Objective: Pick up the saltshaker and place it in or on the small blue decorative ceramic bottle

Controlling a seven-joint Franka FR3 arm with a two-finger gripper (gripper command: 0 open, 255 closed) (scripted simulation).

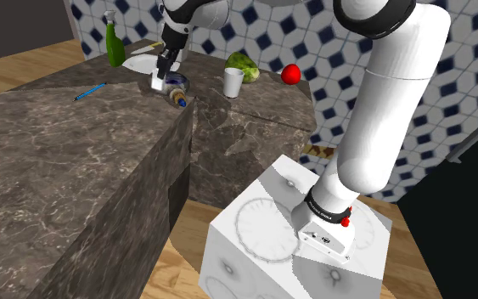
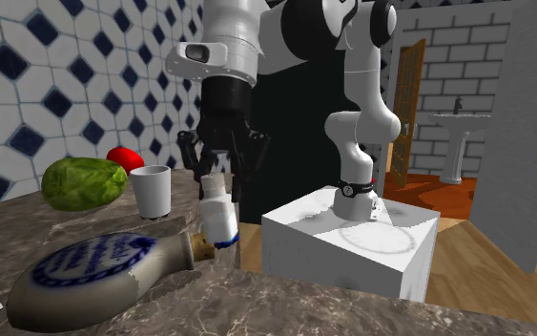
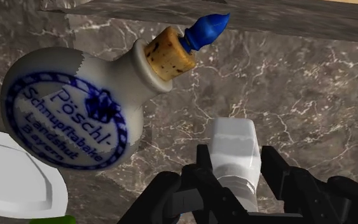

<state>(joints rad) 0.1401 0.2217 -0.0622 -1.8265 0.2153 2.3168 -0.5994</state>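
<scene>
Gripper: black two-finger gripper, fingers clamped on the shaker's upper end.
Saltshaker: white, blue-banded saltshaker, clasped, just beside the bottle's cork.
Bottle: pale round ceramic bottle, blue lettering, cork stopper, lying sideways on dark marble counter.

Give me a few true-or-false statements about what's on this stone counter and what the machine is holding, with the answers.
1. The tool is shut on a white saltshaker. True.
2. The grey bottle with blue markings stands upright. False: it lies on its side on the counter.
3. A cork plugs the bottle's neck. True.
4. The white cup is tipped over. False: it stands upright, open end up.
5. A blue pen lies on the counter. True.
</scene>
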